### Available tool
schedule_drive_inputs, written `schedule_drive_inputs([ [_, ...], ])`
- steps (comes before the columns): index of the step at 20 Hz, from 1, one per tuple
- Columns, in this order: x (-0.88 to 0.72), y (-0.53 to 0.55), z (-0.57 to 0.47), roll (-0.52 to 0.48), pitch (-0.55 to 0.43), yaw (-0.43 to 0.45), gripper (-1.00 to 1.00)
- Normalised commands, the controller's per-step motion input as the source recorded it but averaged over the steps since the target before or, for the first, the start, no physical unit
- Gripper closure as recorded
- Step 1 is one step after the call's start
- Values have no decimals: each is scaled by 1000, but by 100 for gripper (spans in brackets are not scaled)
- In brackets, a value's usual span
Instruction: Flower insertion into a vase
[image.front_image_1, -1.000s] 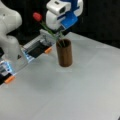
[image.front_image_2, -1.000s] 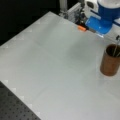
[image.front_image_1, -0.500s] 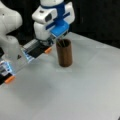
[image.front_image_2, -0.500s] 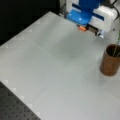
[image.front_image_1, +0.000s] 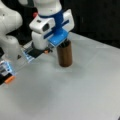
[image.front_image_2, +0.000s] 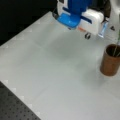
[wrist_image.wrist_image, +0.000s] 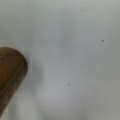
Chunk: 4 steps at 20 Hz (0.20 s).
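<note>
The dark brown vase (image.front_image_1: 65, 53) stands upright on the white table in both front views. A thin green stem (image.front_image_2: 116, 47) rises out of the vase (image.front_image_2: 110, 61) and leans toward a front view's right edge. The flower's head is out of that view. My gripper (image.front_image_1: 40, 51), on a white and blue hand, hangs beside the vase on its left, partly covering the rim. It is well apart from the vase, toward a front view's top (image.front_image_2: 85, 33). The wrist view shows only the vase's side (wrist_image.wrist_image: 10, 75) at its left edge, and none of my fingers.
The white table (image.front_image_2: 50, 75) spreads out around the vase. A strip of small fixtures with blue and orange parts (image.front_image_1: 8, 72) lines the table's left edge, beside the arm's white base (image.front_image_1: 10, 30). A small red blob (image.front_image_1: 35, 14) shows behind the arm. A dark perforated board (image.front_image_2: 15, 107) borders the table.
The hand has slid leftward in both front views, off from above the vase. The vase and stem have stayed put.
</note>
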Motion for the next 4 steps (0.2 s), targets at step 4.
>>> schedule_drive_inputs([
  [4,355,-188,112,-35,107,139,-100],
])
